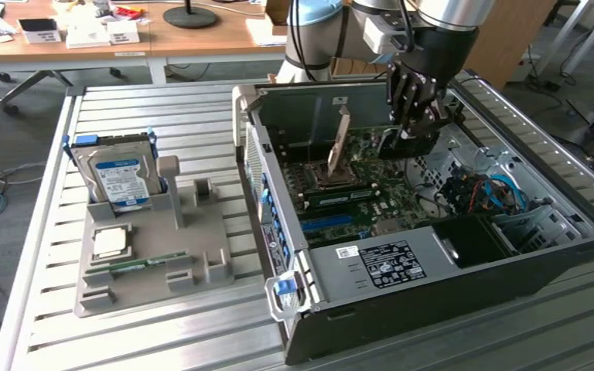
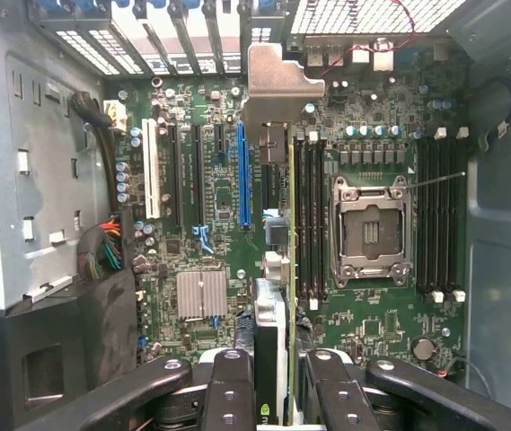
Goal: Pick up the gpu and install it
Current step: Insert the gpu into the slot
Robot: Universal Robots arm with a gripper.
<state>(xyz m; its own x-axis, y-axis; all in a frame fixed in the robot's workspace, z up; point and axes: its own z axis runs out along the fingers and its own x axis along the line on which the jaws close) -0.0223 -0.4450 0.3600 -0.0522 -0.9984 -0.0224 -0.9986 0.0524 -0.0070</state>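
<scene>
**Gripper** [image 2: 277, 404]: black fingers [image 2: 233, 395] pressed against both faces of the gpu [image 2: 271, 337], clamped on it. The arm reaches down into the open computer case [image 1: 544, 255].

**Gpu:** held edge-on between the fingers. It runs away from them to its silver end bracket [image 2: 277, 85], which is next to the slotted wall of the case. Whether its lower edge touches a slot cannot be told.

**Directly beneath the tool:** green motherboard [image 2: 210, 180].
- On one side of the held card: a blue slot [image 2: 242, 175] and a finned heat sink [image 2: 201, 294].
- On the other side: black memory slots [image 2: 307, 215], just beside the card, then the open CPU socket [image 2: 370, 229].

**Outside the case, well apart from the gripper:** grey holder [image 1: 189, 255] on the slatted metal table [image 1: 121, 340]. It carries:
- a hard drive [image 1: 121, 182] with a blue label, standing upright;
- a square processor chip [image 1: 109, 242], lying flat;
- a narrow green memory stick [image 1: 132, 265], just beside the chip.
</scene>
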